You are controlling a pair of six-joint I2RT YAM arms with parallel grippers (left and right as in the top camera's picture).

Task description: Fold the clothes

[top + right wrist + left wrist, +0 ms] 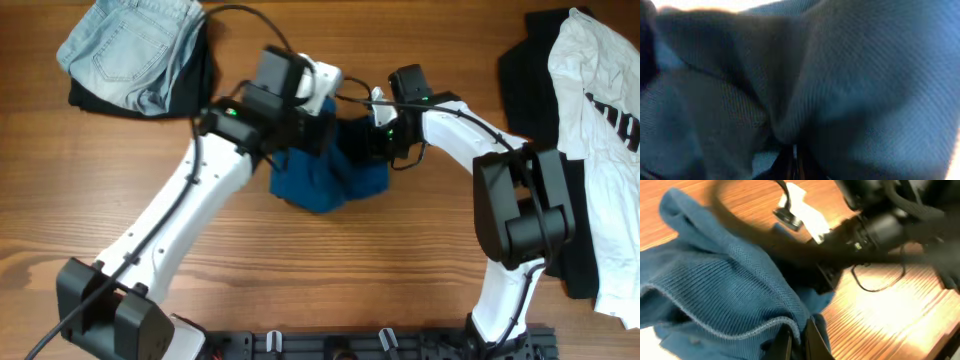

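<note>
At the far left of the table we see the pale denim heaped on a black piece, well apart from both arms and not being worked on.

Moving inward, the left gripper has its fingers drawn narrow on a ridge of the blue shirt. The wrist view shows ribbed cloth rising out of the pinch and spreading away to the left.

The shirt sits at mid-table as a bunched mound between the two wrists. Most of it lies on the robot's side of the fingers, sagging toward the near edge.

Just to the right, the right gripper is buried in the same cloth. Its view is dark and blurred, but the fingers seem pressed together on a fold, with fabric filling everything above them.

The two grips are near each other along the shirt's far edge, left hand on the left part and right hand on the right. The bunch runs roughly crosswise between them. We judge that the next move is to let go, with the garment still bunched. Neither arm is nearer, since both already hold it.

At the far right the white tee lies over more black pieces, waiting.
</note>
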